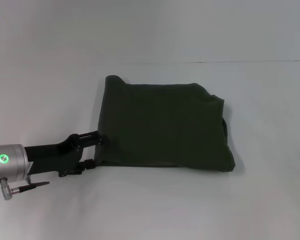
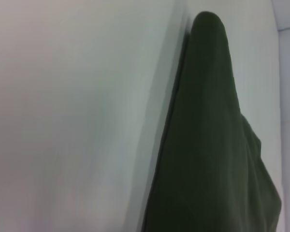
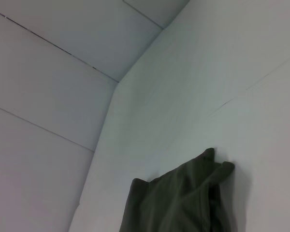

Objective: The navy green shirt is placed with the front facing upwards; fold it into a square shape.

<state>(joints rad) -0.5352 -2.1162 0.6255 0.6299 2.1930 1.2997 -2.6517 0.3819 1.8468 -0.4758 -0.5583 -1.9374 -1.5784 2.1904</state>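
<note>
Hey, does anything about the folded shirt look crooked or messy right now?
Mostly tidy, but the shirt isn't quite square: on the robot's right side, layers stick out unevenly and the near corner bulges. The left gripper sits at its left edge.

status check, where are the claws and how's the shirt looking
Left claw open at the shirt's left edge. Right claw out of view. Navy green shirt folded to a rough square on the white table. Nothing in the way.

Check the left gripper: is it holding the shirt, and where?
Cannot tell. The left gripper sits at the left edge of the folded navy green shirt, fingers spread beside the cloth; no clear pinch shows. Right arm is out of view.
</note>
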